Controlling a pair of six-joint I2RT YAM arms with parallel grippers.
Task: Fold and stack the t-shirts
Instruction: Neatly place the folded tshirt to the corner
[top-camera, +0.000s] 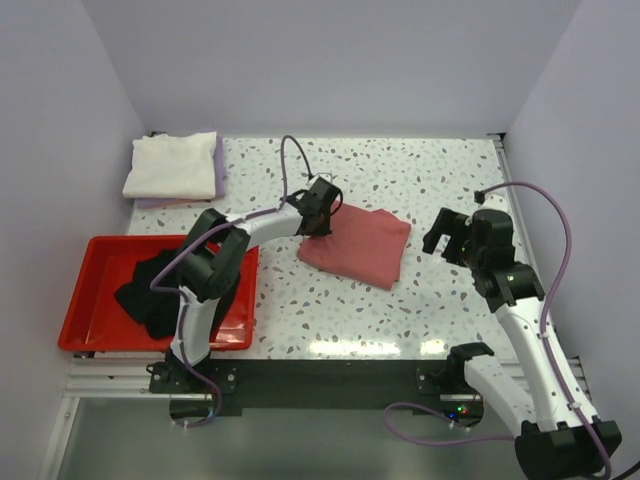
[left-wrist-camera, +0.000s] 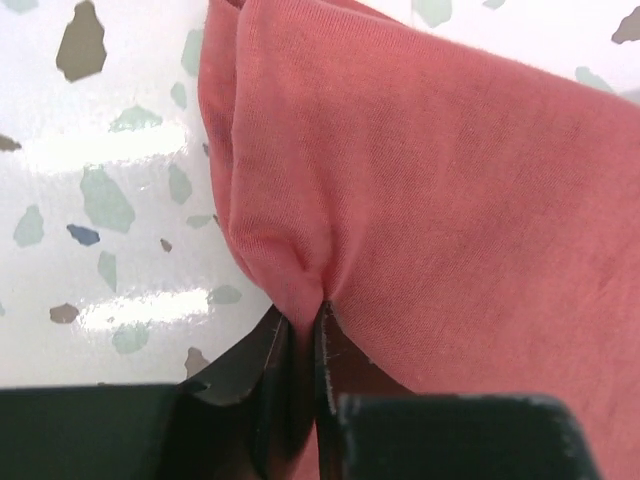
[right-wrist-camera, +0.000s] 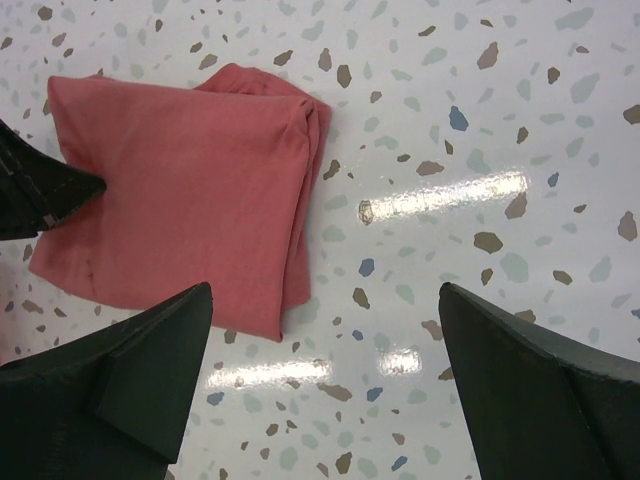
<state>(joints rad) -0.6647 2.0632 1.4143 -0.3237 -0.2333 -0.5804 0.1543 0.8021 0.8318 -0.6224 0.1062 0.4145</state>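
Observation:
A folded dusty red t-shirt (top-camera: 360, 245) lies mid-table. My left gripper (top-camera: 318, 212) is at the middle of its left edge, shut on a pinch of the red cloth (left-wrist-camera: 450, 200), which bunches up between the two black fingertips (left-wrist-camera: 303, 318). My right gripper (top-camera: 447, 238) hovers to the right of the shirt, open and empty. In its wrist view the red t-shirt (right-wrist-camera: 180, 220) lies up and left of its jaws (right-wrist-camera: 325, 290), over bare table. A cream-white folded t-shirt (top-camera: 170, 165) rests on a pale lavender one (top-camera: 218, 172) at the back left. A black t-shirt (top-camera: 150, 290) lies crumpled in the tray.
The red plastic tray (top-camera: 90, 310) sits at the near left, next to the left arm's base. Walls close in the table on the left, back and right. The left arm's fingertip (right-wrist-camera: 40, 190) shows at the left edge of the right wrist view.

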